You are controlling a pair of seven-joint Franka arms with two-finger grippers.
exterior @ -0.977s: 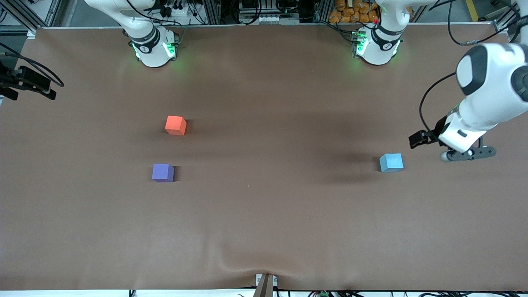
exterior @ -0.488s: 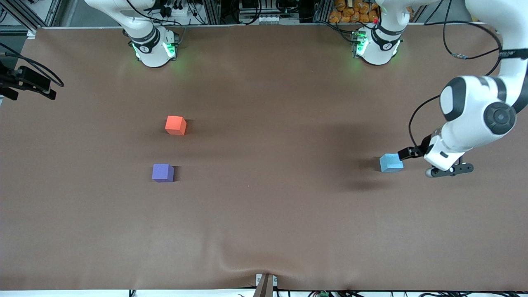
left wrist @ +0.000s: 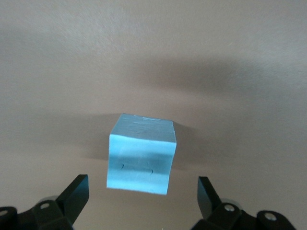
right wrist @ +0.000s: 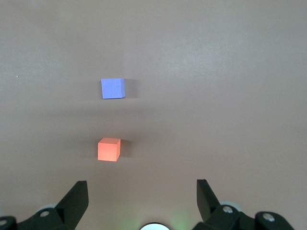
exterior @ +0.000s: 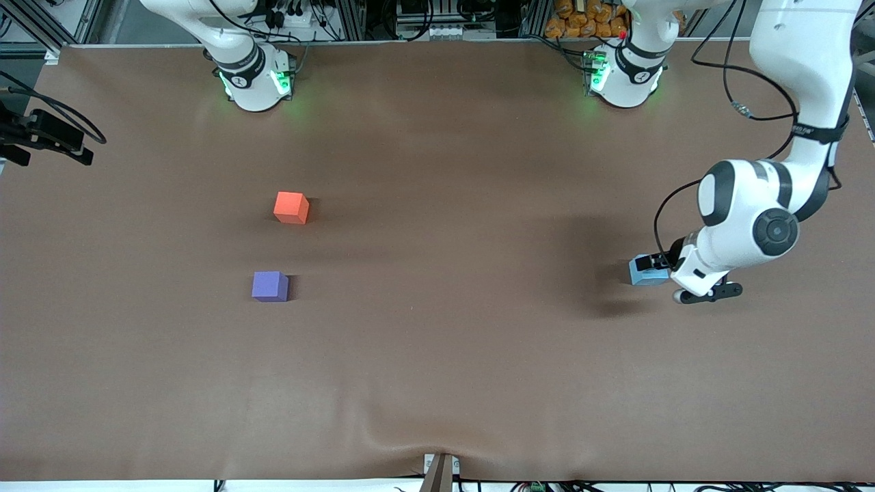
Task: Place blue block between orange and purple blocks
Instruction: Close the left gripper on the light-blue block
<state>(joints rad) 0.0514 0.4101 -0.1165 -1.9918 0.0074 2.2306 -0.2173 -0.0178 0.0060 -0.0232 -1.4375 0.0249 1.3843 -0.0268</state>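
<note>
The blue block (exterior: 642, 271) sits on the brown counter (exterior: 437, 369) toward the left arm's end, well apart from the other two cubes. The left pincer (left wrist: 141, 199) hangs just above it with its fingers (left wrist: 74, 194) spread wide, one to each side of the block and touching neither; in the front view the arm's wrist covers part of the block. Toward the right arm's end, the orange block (exterior: 291, 207) and the purple block (exterior: 270, 285) stand apart from each other, the purple one nearer to the front camera, with a stretch of bare cloth between them. Nothing else lies on the counter between the blue block and that pair. The right pincer (right wrist: 141, 199) waits high over the counter near its own base, fingers (right wrist: 74, 194) spread and holding nothing, looking down on the orange block (right wrist: 109, 149) and purple block (right wrist: 112, 88). The black right pincer (exterior: 44, 137) juts in over the counter's edge at the right arm's end. The cloth shows a slight pucker at the edge nearest the front camera, above a small bracket (exterior: 441, 471).
</note>
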